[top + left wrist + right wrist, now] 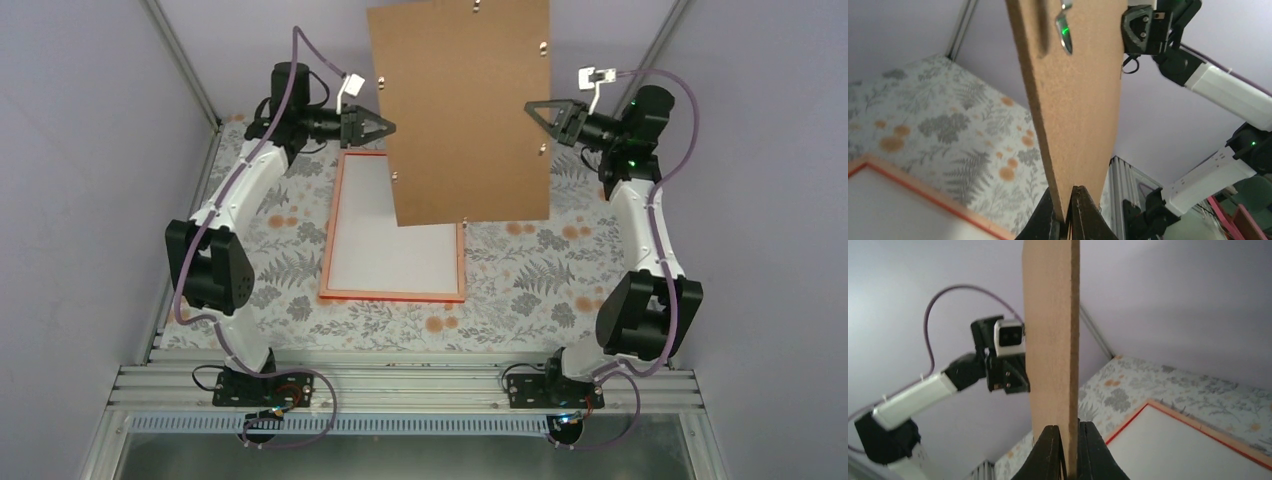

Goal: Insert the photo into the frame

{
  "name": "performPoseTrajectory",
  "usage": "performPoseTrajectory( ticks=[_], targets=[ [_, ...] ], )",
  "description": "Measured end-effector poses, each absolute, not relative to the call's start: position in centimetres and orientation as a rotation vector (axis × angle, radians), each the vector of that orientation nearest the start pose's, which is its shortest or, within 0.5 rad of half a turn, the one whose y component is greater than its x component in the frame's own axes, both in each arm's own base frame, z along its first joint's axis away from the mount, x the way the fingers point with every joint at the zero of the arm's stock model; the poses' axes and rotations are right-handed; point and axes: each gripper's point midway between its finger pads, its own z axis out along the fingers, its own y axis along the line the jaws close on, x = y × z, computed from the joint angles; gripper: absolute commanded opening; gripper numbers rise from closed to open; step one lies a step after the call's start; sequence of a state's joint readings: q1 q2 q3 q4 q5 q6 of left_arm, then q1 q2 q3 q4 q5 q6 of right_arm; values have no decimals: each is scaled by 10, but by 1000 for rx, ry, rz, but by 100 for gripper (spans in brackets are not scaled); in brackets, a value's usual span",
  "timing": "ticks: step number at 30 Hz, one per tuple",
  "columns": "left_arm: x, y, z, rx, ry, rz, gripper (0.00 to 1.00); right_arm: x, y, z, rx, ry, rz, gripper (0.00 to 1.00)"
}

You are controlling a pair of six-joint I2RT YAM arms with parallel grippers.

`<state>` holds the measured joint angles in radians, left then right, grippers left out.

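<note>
Grips brown fibreboard backing panel (pixel 465 110) by opposite edges, left gripper (pixel 388 127) and right gripper (pixel 532 106) both clamped shut, above red rectangular frame (pixel 392 296) lying lengthwise near-to-far, nearer left arm.

The left arm (pixel 235 215) and the right arm (pixel 648 225) are each showing smooth white tubular covers between chunky black joint housings. A thin purple cable (pixel 293 60) is running along the left arm at the upper left of the top view. A second purple cable (pixel 690 105) is looping at the upper right. The left gripper (pixel 390 127) and the right gripper (pixel 530 106) are showing as black wedges tapering to a point. A white camera box (pixel 350 90) is sitting on the left wrist, and a matching box (pixel 598 76) on the right. A green light (pixel 630 158) is glowing on the right arm's black housing. At the bottom, the left base (pixel 245 385) and the right base (pixel 535 385) are showing as black blocks with thin dark wires curling around them.
</note>
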<state>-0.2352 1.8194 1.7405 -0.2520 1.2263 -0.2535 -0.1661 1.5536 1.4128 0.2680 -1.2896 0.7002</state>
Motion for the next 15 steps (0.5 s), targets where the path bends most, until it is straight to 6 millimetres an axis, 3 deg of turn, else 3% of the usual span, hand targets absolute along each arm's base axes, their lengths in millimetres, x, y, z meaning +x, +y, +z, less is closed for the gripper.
performPoseTrajectory(
  ticks=[3,7,10,15],
  targets=[
    [404,-244,345,817,1793,-1471,2,398,116,399,-538,1669,1314,4],
    [394,-220,317,737,1882,-1486,3,388,135,347,-548,1764,1373,4],
    [388,-211,294,686,1958,-1498,2,379,146,310,-529,1835,1427,4],
    [380,-195,256,595,2091,-1501,2,365,160,264,-488,1933,1480,4]
  ],
)
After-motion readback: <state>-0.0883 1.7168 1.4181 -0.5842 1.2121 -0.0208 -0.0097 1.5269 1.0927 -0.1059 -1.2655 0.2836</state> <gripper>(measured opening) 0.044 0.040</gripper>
